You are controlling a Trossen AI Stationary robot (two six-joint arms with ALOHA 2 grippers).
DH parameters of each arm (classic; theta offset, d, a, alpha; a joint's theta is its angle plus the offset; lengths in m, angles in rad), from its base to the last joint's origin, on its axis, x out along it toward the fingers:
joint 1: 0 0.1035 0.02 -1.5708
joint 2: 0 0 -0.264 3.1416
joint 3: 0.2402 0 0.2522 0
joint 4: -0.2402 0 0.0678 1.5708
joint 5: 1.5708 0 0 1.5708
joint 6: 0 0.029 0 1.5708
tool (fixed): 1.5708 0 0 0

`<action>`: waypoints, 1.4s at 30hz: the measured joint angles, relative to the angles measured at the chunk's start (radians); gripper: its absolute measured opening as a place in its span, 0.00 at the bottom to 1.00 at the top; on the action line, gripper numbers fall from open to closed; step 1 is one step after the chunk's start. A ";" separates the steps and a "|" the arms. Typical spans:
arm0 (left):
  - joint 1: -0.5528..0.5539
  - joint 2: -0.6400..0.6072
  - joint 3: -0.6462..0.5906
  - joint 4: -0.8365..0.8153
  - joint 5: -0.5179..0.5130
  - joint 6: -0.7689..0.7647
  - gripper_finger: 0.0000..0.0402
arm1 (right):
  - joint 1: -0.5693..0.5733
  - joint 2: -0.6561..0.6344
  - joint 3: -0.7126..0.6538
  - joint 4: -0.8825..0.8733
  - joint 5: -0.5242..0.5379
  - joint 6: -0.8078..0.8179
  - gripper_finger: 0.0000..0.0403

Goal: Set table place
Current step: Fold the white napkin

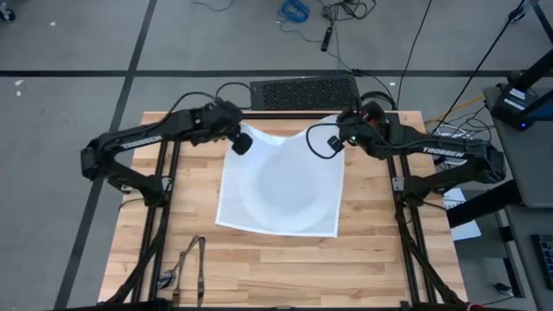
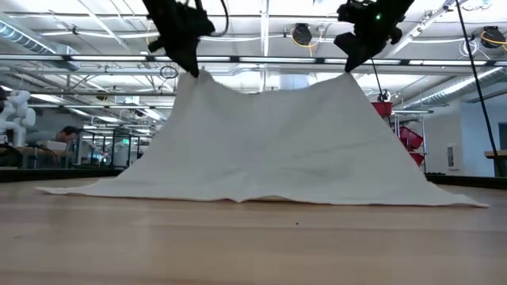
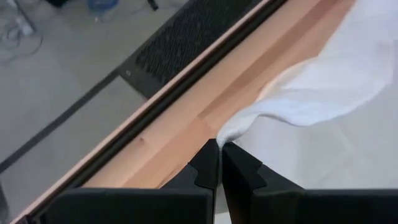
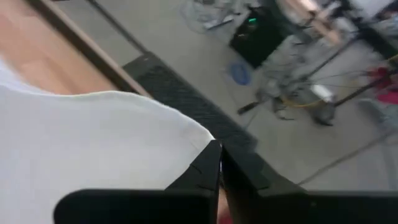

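Observation:
A white cloth napkin [image 1: 281,181] lies spread over a round plate, whose outline [image 1: 259,203] shows through it, in the middle of the wooden table [image 1: 363,259]. My left gripper [image 1: 243,131] is shut on the napkin's far left corner and my right gripper [image 1: 339,123] on its far right corner, both raised above the table. In the low view the napkin [image 2: 269,150] hangs like a tent from the two grippers. Dark cutlery [image 1: 194,259] lies near the table's near left. The bowl is out of view. My left gripper pinches the napkin's far left corner [image 3: 229,132] between its two fingers, coming from above. The corner is lifted; the cloth slopes down from it, its near edge [image 2: 238,196] on the table. My right gripper pinches the napkin's far right corner [image 4: 205,142] between its two fingers, from above. The corner is lifted and the cloth slopes down from it toward the table.
A black perforated panel [image 1: 302,92] lies just beyond the table's far edge. Black frame rails [image 1: 164,216] run along both sides of the table under the arms. Bare wood shows at the near side [image 1: 346,276].

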 joint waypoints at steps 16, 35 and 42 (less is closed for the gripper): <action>0.210 0.086 0.000 0.195 0.283 0.028 0.00 | 0.101 0.001 0.000 0.216 -0.585 0.053 0.00; 0.319 0.313 0.000 0.293 0.282 0.051 0.00 | -0.031 0.174 0.000 0.660 -0.477 -0.073 0.00; 0.360 0.407 -0.001 0.291 0.278 0.078 0.00 | -0.224 0.211 0.000 0.624 -0.475 -0.078 0.00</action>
